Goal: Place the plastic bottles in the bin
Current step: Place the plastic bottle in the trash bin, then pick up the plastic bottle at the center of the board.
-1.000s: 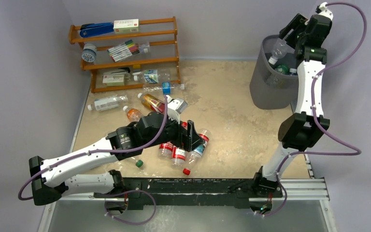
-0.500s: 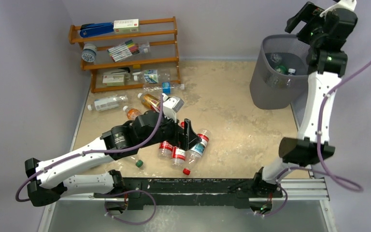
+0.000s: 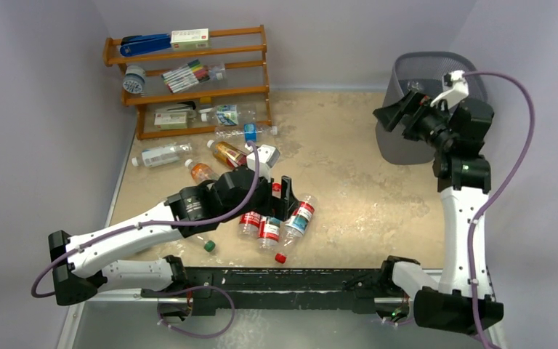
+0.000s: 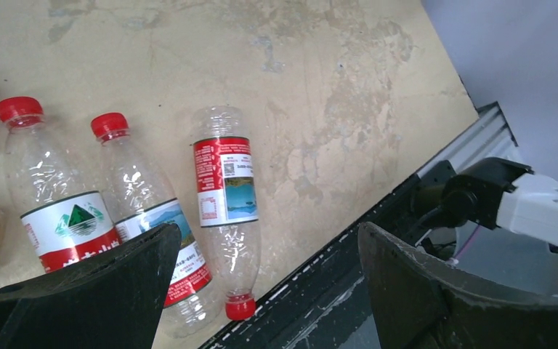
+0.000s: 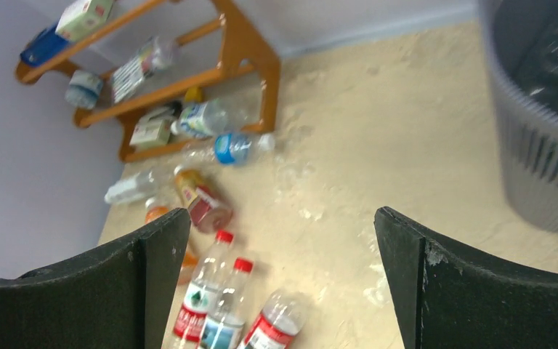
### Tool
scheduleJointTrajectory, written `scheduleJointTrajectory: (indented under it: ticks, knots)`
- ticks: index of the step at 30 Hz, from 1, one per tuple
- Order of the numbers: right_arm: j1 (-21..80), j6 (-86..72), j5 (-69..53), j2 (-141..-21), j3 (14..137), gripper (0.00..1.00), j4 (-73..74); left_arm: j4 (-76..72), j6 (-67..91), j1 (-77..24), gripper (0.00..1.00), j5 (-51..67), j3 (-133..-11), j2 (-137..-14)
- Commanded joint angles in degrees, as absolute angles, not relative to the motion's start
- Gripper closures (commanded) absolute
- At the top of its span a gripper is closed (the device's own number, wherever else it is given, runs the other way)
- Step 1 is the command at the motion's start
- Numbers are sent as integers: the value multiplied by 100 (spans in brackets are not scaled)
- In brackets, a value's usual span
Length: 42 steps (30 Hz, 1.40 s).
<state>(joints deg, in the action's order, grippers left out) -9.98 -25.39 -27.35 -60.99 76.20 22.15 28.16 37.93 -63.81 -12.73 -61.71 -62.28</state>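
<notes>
Since the earlier frame the right gripper has been swung back from above the bin to its near-left side, jaws spread wide with nothing between them; the left gripper has been lowered a little.

Nearest, the red cap on the rightmost bottle's neck is seen. Three clear bottles with red-and-white labels lie close together, side by side. Over them the left gripper hangs released, holding nothing. In the left wrist view the rightmost bottle lies between its jaws, closer to one of them, with its long axis across the closing line.

The step in hand is judged to be this pick. It is best done by centring the jaws on the label band, descending until the fingers pass the bottle's widest part, and closing gently. Thin empty plastic is likely to buckle or roll, and the neighbouring bottle may be caught.

Farther left, further bottles lie before the wooden rack. At the far right stands the bin, well apart from the pick.
</notes>
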Motion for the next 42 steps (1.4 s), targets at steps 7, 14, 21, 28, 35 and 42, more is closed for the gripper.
scheduleJointTrajectory:
  ticks: [7, 14, 21, 28, 35, 42]
  knots:
    - [-396, -2900, -3628, -5705, 6191, 0, 1443, 2535, 4134, -6319, 6, -2223, -6391, -6457]
    - [-371, -2647, -4190, -5813, 5602, 0, 1434, 2840, 4512, -6258, 4, -2387, -6535, -6888]
    - [-212, -2957, -4179, -5754, 5157, 0, 1115, 3526, 4647, -6249, 4, -2784, -6887, -7035]
    - [52, -2791, -3670, -5739, 4706, 0, 1356, 4101, 4701, -6244, 4, -3205, -7135, -7012]
    - [302, -2985, -3296, -5925, 4511, 0, 1517, 4074, 5204, -6258, 4, -3352, -6648, -6488]
    - [690, -3376, -3267, -5873, 4053, 0, 1041, 3879, 5592, -6258, 4, -3631, -5934, -5512]
